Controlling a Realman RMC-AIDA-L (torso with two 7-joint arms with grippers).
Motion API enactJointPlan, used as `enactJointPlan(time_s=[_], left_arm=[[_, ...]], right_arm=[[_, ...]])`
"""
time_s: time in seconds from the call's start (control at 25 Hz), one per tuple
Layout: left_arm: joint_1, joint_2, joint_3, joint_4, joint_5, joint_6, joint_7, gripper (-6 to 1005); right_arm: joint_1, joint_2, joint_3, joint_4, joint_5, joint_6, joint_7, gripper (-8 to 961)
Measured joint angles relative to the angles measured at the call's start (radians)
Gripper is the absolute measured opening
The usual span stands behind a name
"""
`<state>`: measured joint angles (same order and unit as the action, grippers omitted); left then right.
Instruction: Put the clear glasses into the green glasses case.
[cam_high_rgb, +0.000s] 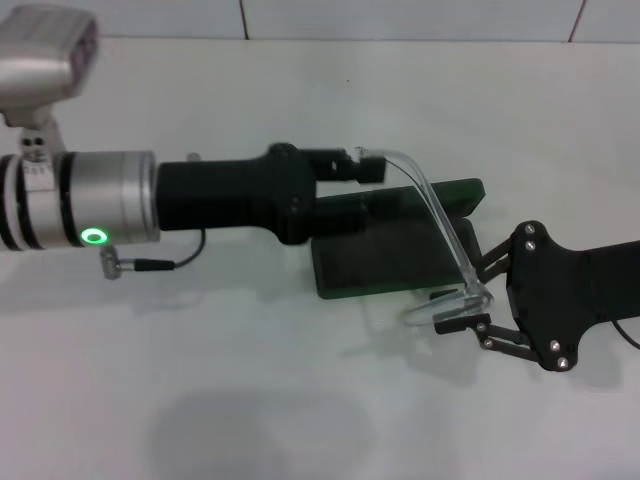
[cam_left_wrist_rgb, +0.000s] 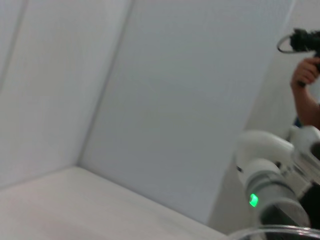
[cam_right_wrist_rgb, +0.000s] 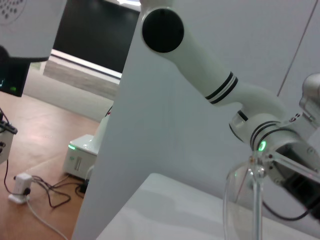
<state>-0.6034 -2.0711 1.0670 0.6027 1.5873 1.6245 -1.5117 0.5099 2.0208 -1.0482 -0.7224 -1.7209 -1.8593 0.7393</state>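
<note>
Over the open green glasses case (cam_high_rgb: 390, 262), only the right gripper pinches the clear glasses (cam_high_rgb: 440, 228): left gripper (cam_high_rgb: 372, 166) part open near one end, right gripper (cam_high_rgb: 462, 305) at the other, I think. Placing step now; next, lower them level into the lining, then release.

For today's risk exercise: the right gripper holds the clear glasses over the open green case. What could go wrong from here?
1. The glasses span from the left gripper to the right gripper. If the arms move out of step, the thin plastic may bend or snap.
2. The right gripper grips only one end, just past the edge of the case. A slip could drop that end onto the table.
3. The left arm hides part of the case, so aiming may be off.
</note>
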Motion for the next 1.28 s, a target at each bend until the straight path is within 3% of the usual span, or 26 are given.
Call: enactJointPlan(time_s=[0.4,0.72,0.88,1.28], left_arm=[[0.041,0.005,-0.162,0.008,-0.042,0.007,0.046,522],[0.022,-0.013,-0.090,0.001,-0.053,0.073,0.053,520],[-0.031,-0.015,-0.018,-0.063,-0.041,0.063,0.066,519],[-0.084,-0.018,0.003,-0.143,0.022,0.018,0.076,518]], right_arm=[[-0.030,0.002,-0.051,0.000,-0.014,0.089,-0.078,116],[-0.030,0.002,-0.109,-0.003,-0.013,0.163,-0.105,117],[-0.035,0.005,-0.132,0.000,-0.005,0.174,-0.198,117],[-0.048,0.006,-0.133,0.006,0.019,0.164,-0.275,117]])
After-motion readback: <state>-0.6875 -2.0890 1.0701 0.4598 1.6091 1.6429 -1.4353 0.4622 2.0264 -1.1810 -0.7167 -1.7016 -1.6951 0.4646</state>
